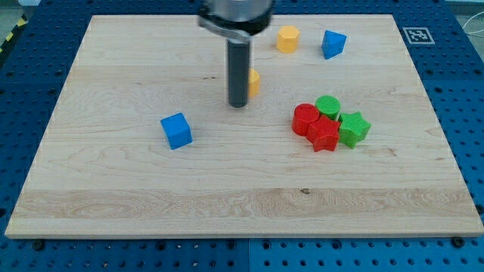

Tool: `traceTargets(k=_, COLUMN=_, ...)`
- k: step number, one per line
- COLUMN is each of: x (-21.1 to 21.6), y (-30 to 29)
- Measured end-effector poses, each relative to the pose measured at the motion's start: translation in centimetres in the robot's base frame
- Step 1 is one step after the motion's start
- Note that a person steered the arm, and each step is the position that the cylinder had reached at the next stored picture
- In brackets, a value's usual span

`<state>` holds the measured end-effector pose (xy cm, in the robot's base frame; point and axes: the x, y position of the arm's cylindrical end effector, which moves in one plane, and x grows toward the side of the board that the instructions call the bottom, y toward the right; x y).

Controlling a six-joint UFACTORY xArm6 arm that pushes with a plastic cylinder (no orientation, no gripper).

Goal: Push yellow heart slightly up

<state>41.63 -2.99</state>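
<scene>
A yellow block (254, 81), likely the yellow heart, is mostly hidden behind my rod near the board's upper middle. My tip (239, 104) rests on the board just left of and slightly below it, touching or nearly touching it. A second yellow block (287, 38), roughly hexagonal, lies near the top edge to the right.
A blue block (333, 44) lies at the top right. A blue cube (177, 131) lies left of centre. A cluster at the right holds a red cylinder (305, 119), a red star (324, 134), a green cylinder (328, 106) and a green star (353, 128).
</scene>
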Motion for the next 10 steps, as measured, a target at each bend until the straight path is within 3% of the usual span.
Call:
traceTargets(k=1, x=-1.2, y=-4.5)
traceTargets(k=2, x=-2.6, y=-5.2)
traceTargets(k=8, x=0.4, y=6.0)
traceTargets(k=10, x=-0.1, y=2.2)
